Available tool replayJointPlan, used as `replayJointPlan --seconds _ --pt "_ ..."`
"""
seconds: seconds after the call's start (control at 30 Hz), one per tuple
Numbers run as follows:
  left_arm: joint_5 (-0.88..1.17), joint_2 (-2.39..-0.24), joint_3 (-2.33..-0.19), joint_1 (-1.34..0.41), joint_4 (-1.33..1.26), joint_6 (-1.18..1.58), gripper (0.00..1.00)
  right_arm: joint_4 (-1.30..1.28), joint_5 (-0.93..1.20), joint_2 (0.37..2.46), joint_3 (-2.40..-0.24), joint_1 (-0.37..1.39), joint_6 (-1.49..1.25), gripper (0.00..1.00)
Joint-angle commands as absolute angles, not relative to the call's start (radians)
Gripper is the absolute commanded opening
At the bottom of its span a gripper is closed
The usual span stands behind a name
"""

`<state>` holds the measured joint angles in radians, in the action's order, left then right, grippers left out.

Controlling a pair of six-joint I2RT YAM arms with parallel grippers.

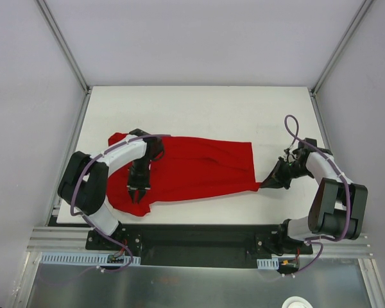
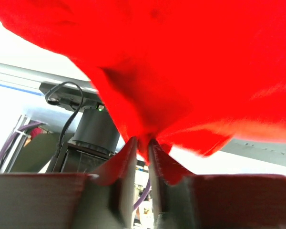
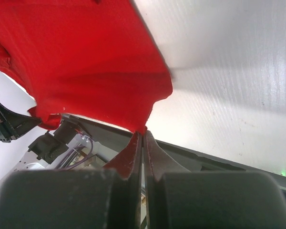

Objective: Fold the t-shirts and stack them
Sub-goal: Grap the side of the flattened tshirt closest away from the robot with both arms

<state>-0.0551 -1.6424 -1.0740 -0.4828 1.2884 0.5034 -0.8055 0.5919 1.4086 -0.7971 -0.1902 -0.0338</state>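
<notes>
Spreading over the near half of the surface (image 1: 199, 109), the red t-shirt (image 1: 192, 168) is pinched twice: our left hand (image 1: 138, 191) grips its near-left hem, our right hand (image 1: 263, 184) its right corner tip. Beyond the t-shirt's far edge we see broad white surface; its near edge runs close to the rim.

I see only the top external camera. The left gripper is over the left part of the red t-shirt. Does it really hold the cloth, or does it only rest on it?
Observer: It holds it. In the left wrist view, the left gripper has its jaws closed on a bunched fold of the red t-shirt.
Operator: And the right one, at the near right corner?
Observer: In the right wrist view, the right gripper pinches only the very tip of that corner, with its jaws pressed together.
</notes>
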Motion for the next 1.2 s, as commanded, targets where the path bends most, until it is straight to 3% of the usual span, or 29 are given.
replayJointPlan --seconds 0.0,0.03,0.07,0.13,0.23,0.3,0.4,0.47,0.5,0.63,1.17 --pt "-0.037 -1.595 -1.042 -0.480 1.439 0.554 0.19 -0.830 0.607 1.425 -0.839 -0.193 -0.008 0.01" --pt "-0.035 -1.597 -1.020 -0.480 1.428 0.558 0.22 -0.828 0.609 1.425 -0.841 -0.193 -0.008 0.01" --pt "-0.037 -1.604 -1.013 -0.480 1.416 0.561 0.30 -0.828 0.614 1.430 -0.841 -0.193 -0.006 0.01" --pt "-0.031 -1.612 -0.990 -0.482 1.396 0.566 0.31 -0.827 0.617 1.430 -0.844 -0.193 -0.008 0.01" --pt "-0.037 -1.620 -0.973 -0.482 1.368 0.566 0.19 -0.827 0.624 1.431 -0.844 -0.193 -0.008 0.01" --pt "-0.034 -1.632 -0.956 -0.482 1.345 0.558 0.00 -0.827 0.626 1.431 -0.842 -0.195 -0.008 0.01" --pt "-0.028 -1.649 -0.960 -0.485 1.332 0.549 0.00 -0.825 0.634 1.434 -0.842 -0.195 -0.008 0.01" --pt "-0.026 -1.654 -0.994 -0.491 1.331 0.548 0.15 -0.825 0.635 1.434 -0.841 -0.195 -0.006 0.01" --pt "-0.012 -1.657 -1.005 -0.495 1.330 0.548 0.28 -0.824 0.635 1.437 -0.839 -0.195 -0.006 0.01" --pt "-0.014 -1.700 -1.066 -0.523 1.322 0.548 0.38 -0.818 0.640 1.439 -0.834 -0.195 -0.006 0.01" --pt "-0.049 -1.922 -1.167 -0.606 1.272 0.502 0.31 -0.813 0.650 1.451 -0.838 -0.206 -0.008 0.00"
